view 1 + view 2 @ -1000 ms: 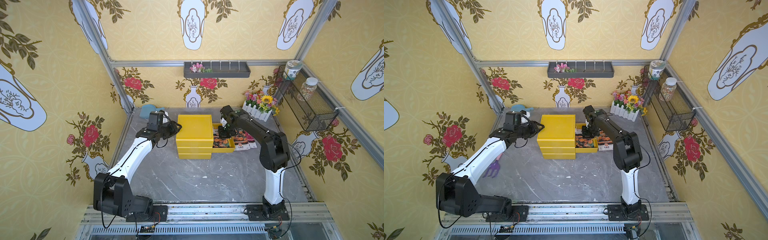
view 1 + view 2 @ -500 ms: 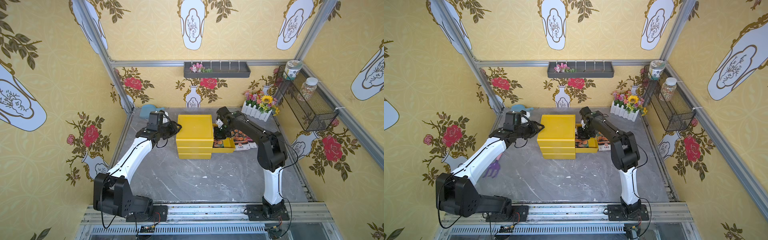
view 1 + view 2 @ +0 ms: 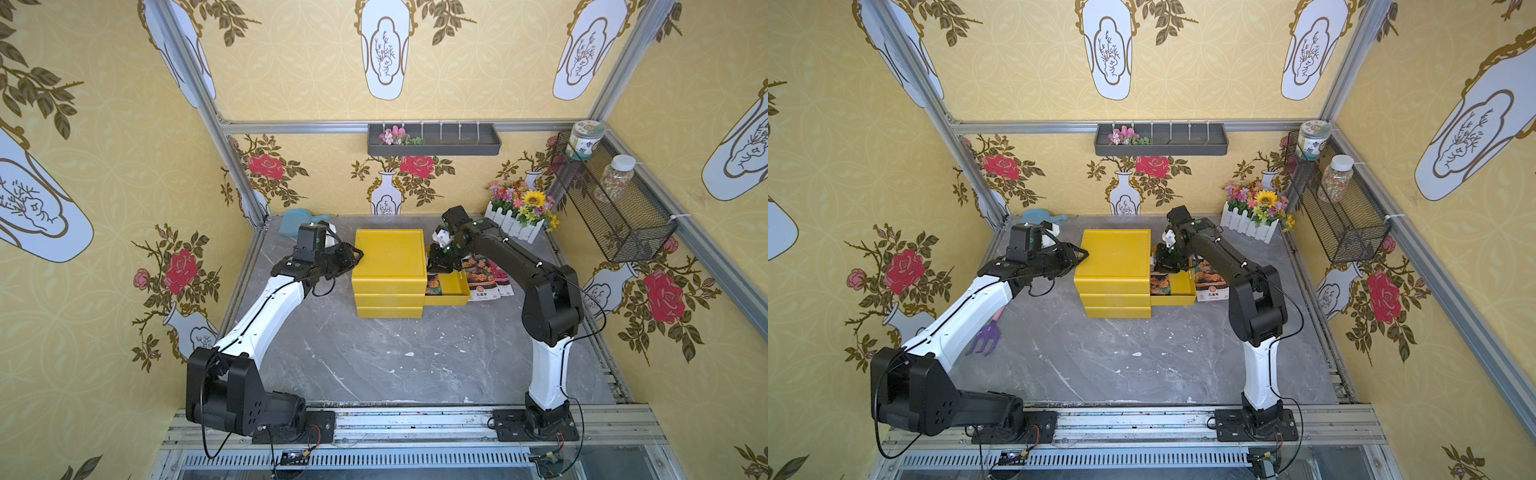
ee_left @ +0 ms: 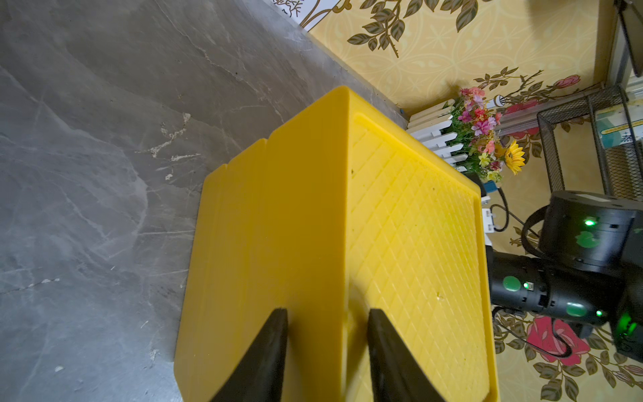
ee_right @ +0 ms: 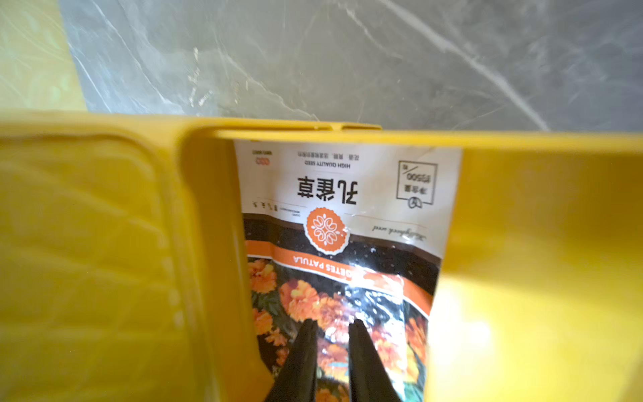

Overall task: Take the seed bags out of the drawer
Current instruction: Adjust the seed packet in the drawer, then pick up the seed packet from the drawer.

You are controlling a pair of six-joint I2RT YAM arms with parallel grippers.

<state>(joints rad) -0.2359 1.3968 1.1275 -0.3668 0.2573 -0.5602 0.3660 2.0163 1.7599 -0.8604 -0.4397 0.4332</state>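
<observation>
Seed bags [image 3: 484, 276] lie partly out on the table [image 3: 374, 353] beside the open drawer [image 3: 451, 297], one marigold packet [image 5: 341, 209] left inside beneath the right end effector [image 5: 332, 323], whose narrowly parted tips may skid on the glossy film and miss.

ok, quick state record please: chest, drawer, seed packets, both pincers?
chest: yellow, mid-table
drawer: pulled open on the right arm's side
packet in drawer: one visible, orange flowers on black
packets on table: at least two, beside the open drawer
right pincer: jaws slightly apart over the packet in drawer, not gripping it
left pincer: jaws astride the chest's top edge; clamping unclear
</observation>
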